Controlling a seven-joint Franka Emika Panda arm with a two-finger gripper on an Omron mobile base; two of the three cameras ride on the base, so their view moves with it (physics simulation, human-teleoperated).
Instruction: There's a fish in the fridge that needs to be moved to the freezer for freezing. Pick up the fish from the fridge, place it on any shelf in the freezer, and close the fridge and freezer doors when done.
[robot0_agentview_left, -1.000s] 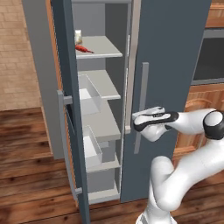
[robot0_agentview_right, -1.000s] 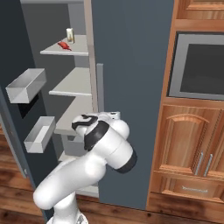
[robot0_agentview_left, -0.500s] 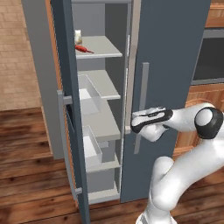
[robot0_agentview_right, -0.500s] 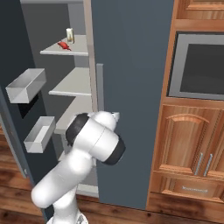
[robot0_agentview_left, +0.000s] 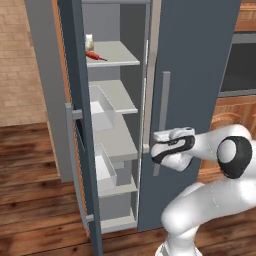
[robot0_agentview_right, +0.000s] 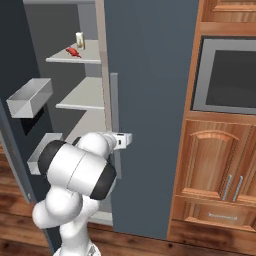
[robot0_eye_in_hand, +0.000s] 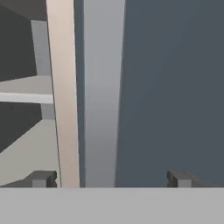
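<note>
The tall slate-grey appliance has its left compartment, the freezer (robot0_agentview_left: 117, 145), standing open with light-grey shelves and clear bins (robot0_agentview_left: 102, 107). Its door (robot0_agentview_left: 75, 125) swings out to the left. The fridge door (robot0_agentview_left: 200, 75) on the right is shut. My gripper (robot0_agentview_left: 155, 144) (robot0_agentview_right: 120, 141) is at that door's grey bar handle (robot0_agentview_left: 163, 110) (robot0_eye_in_hand: 100, 109), about halfway up. The jaws are open with the handle (robot0_agentview_right: 114, 105) between them, and the gripper (robot0_eye_in_hand: 109, 177) holds nothing. A small red thing (robot0_agentview_left: 95, 56) (robot0_agentview_right: 73, 52) lies on the top freezer shelf; I cannot tell if it is the fish.
A small pale jar (robot0_agentview_left: 89, 41) stands beside the red thing. Wooden cabinets (robot0_agentview_right: 220, 165) and a built-in oven (robot0_agentview_right: 227, 75) are right of the appliance. A brick wall (robot0_agentview_left: 20, 60) and a wood floor (robot0_agentview_left: 30, 165) lie to the left.
The hand has stayed at the fridge door's handle with the jaws open. The arm's elbow has swung and settled a little lower. The doors have not moved.
</note>
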